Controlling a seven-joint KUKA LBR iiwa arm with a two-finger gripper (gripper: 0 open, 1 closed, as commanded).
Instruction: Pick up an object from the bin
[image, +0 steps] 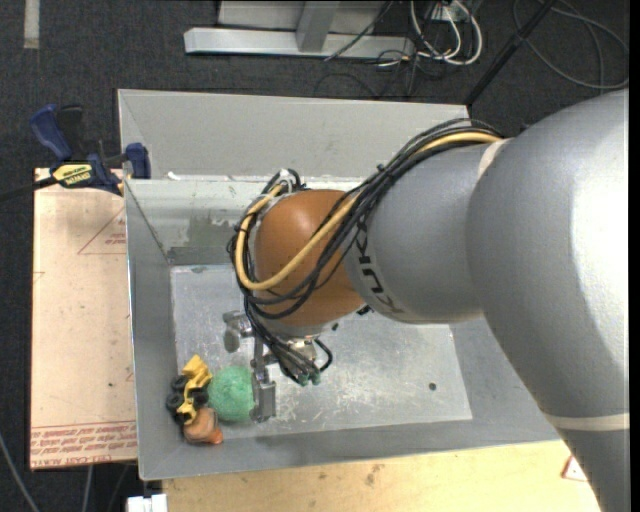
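- Bin (400, 385): a grey metal bin with sloping walls and a flat floor, seen from above. Most of the floor lay bare, and the few loose things were gathered in its near left corner.
- Arm (500, 230): a thick grey robot arm reached in from the right and crossed over the right half of the bin.
- Cover (300, 250): a rounded orange cover sat on the wrist, above the middle of the bin.
- Cables (420, 148): black and yellow cables ran along the arm and looped around the orange cover.
- Gripper (266, 392): the gripper hung below the cover and pointed down toward the floor at the near left. Its metal tip stood just beside the right edge of the green ball. How far the gripper was open could not be told, nor whether it had hold of anything.
- Green ball (230, 393): a soft-looking round green ball lay on the floor near the front wall, between the gripper and the yellow toy. It was the thing nearest the gripper.
- Yellow toy (188, 388): a small yellow and black toy lay against the left side of the green ball, close to the left wall.
- Orange piece (204, 430): a small orange-brown piece lay just in front of the toy and the ball, by the front wall. Its kind could not be made out.
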